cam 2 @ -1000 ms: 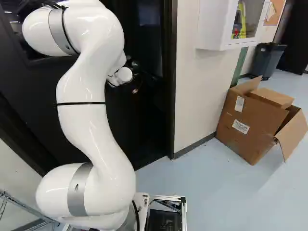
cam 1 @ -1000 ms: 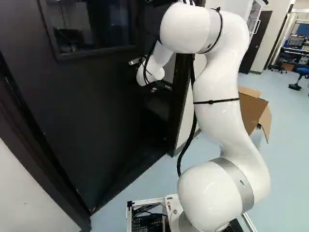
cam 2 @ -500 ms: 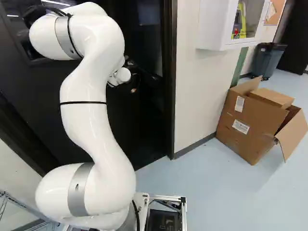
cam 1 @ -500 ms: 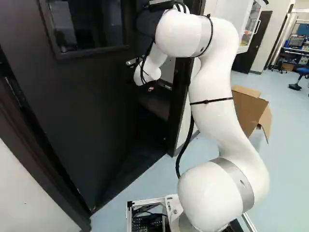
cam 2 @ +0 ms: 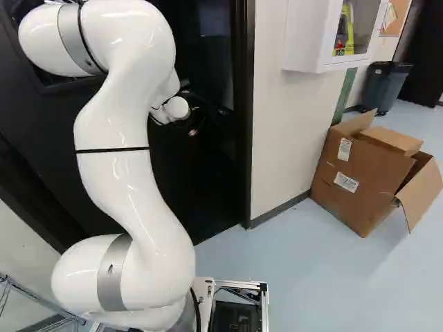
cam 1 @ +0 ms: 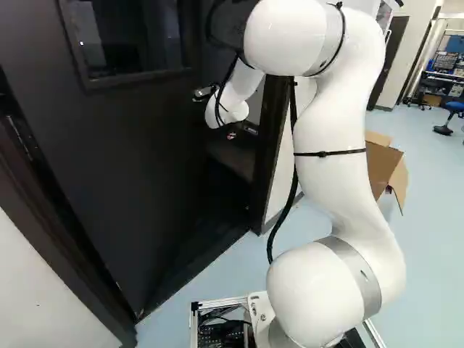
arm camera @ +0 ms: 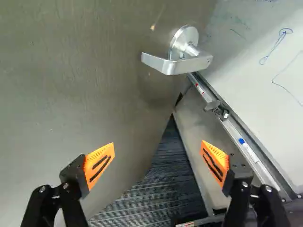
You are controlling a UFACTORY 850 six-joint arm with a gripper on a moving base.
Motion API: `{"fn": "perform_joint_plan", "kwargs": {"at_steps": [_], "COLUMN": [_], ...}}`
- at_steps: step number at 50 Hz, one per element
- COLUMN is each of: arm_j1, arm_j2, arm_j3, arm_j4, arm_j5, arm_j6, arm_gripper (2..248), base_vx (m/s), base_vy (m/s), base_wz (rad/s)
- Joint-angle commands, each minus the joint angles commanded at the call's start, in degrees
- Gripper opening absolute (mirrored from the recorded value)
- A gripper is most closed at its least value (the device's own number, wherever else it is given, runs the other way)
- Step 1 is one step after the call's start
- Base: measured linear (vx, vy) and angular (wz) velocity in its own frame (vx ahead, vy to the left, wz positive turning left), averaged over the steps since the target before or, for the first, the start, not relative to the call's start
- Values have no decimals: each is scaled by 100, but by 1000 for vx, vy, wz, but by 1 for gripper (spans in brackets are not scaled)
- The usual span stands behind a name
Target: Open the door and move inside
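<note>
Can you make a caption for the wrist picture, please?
Open jaws, a silver handle on the door, and a scribbled whiteboard past its edge.

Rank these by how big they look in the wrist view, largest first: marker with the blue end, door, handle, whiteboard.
1. Door
2. Whiteboard
3. Handle
4. Marker

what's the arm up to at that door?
The white arm is working at the dark door, not holding anything. Its gripper is open, with the door's lever handle ahead of it, touched by neither finger. The door looks ajar: carpet and a marked-up whiteboard show past its edge. The base hasn't gone in yet.
</note>
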Motion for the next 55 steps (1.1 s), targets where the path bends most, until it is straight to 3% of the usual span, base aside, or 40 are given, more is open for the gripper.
{"fn": "perform_joint_plan", "kwargs": {"at_steps": [55], "arm_j1": [-27], "arm_j2": [1516], "arm_j3": [1824], "arm_j4": [1493], "arm_j5": [0], "arm_j6": [0], "arm_gripper": [247], "base_vx": [0], "base_vy": [0], "base_wz": [0]}}
